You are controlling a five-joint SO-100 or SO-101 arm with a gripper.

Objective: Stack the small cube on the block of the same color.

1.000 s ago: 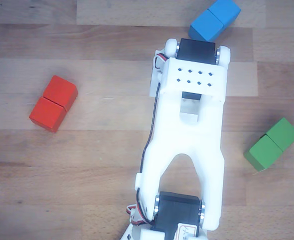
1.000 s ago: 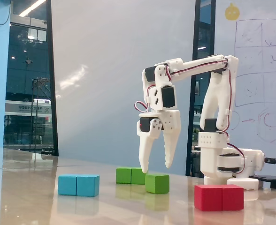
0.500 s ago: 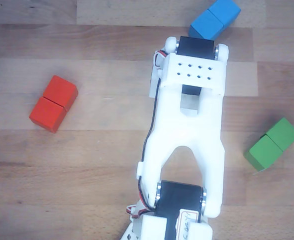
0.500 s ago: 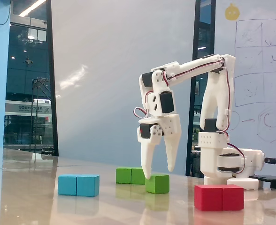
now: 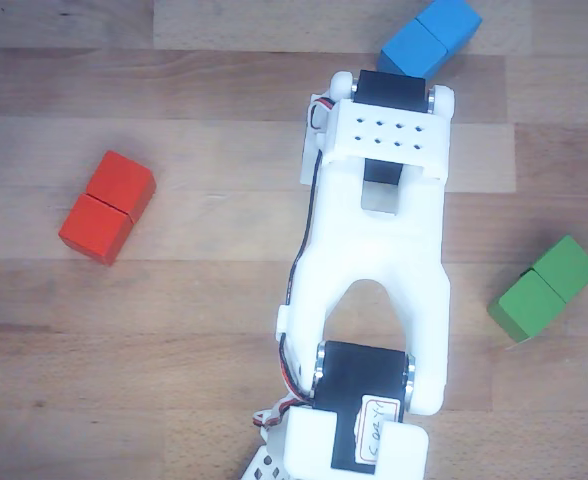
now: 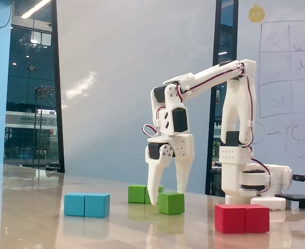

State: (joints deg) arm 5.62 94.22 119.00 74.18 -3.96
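Small green wooden cube (image 6: 171, 203), plain-faced: we find it on the wooden table (image 6: 33, 218) in the fixed view, just right of the claw's left finger and directly below the gap between the two fingers. In the other view, which looks down from above, we cannot see it; the white arm (image 5: 379, 280) covers that spot.

Items left to right in the fixed view:

1. Blue oblong wooden block (image 6: 87, 205), two joined cubes, lying flat, well apart from the claw.
2. Green oblong wooden block with a middle seam (image 6: 140, 193), lying flat farther back, partly hidden behind the claw's left finger. We see it sitting behind and left of the small cube; we cannot tell whether the two touch.
3. White two-finger claw (image 6: 167, 188), pointing down, fingers spread moderately apart. The left fingertip reaches nearly to the table beside the cube's left face; the right finger comes down above the cube's top right. We see nothing gripped.
4. Red oblong wooden block (image 6: 242, 218), nearest the camera, right of the cube.
5. White arm base (image 6: 251, 176), at the far right.

Items left to right in the view from above: red block (image 5: 107, 207) at left; arm in the centre, with the blue block (image 5: 429, 38) at its upper end; green oblong block (image 5: 544, 288) at right, lying diagonally, well apart from the arm.
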